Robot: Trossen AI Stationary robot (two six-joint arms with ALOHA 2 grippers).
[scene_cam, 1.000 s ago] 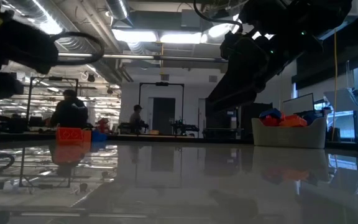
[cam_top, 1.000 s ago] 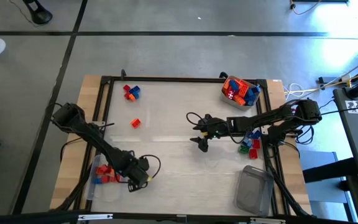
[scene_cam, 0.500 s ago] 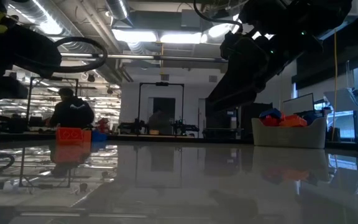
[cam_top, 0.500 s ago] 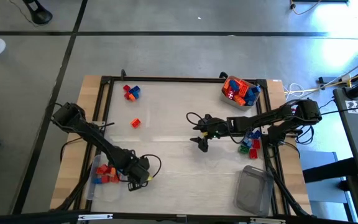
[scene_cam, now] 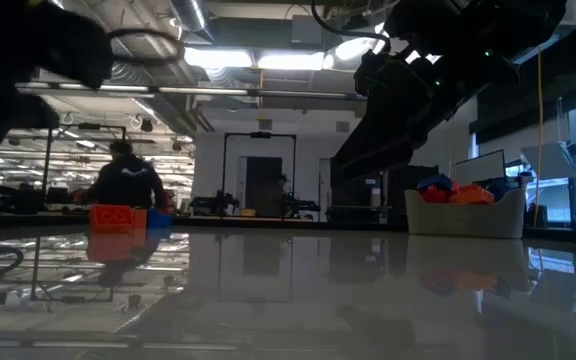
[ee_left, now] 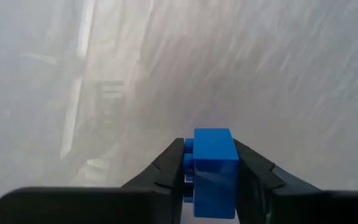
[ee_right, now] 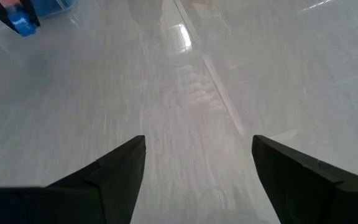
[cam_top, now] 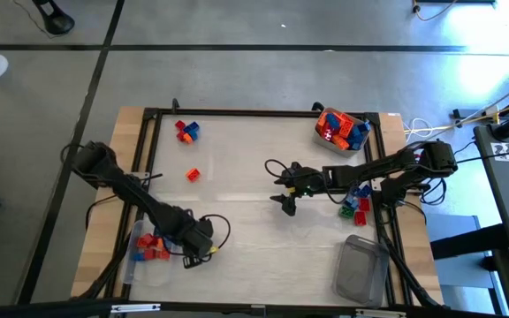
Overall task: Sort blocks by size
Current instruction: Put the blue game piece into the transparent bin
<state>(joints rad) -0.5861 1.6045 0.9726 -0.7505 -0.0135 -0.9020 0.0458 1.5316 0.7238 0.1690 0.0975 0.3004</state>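
My left gripper (ee_left: 211,155) is near the table's near left corner (cam_top: 198,245), pointing down and shut on a small blue block (ee_left: 215,177). My right gripper (cam_top: 287,193) hovers open over the table's middle, with nothing between its fingers (ee_right: 120,165). Red and blue blocks (cam_top: 186,130) lie at the far left. A single orange block (cam_top: 193,175) lies nearer, also seen in the low view (scene_cam: 118,216). A pile of red, orange and blue blocks (cam_top: 148,246) lies at the near left edge. My left gripper pinches the blue block between its two fingers, one on each opposite side (ee_left: 234,163), the studded face (ee_left: 188,167) turned to one finger. The fingers come from above, pointing down. The block looks lifted clear of the table, and it sticks out a little past the fingertips.
A white tub (cam_top: 341,129) full of blocks stands at the far right, also visible in the low view (scene_cam: 465,212). More blocks (cam_top: 356,203) lie by the right edge under the right arm. A clear tub (cam_top: 360,269) sits at the near right. A person (scene_cam: 128,185) moves in the room behind.
My left arm has risen a little above the near left of the table; in the low view its dark shape has moved upward.
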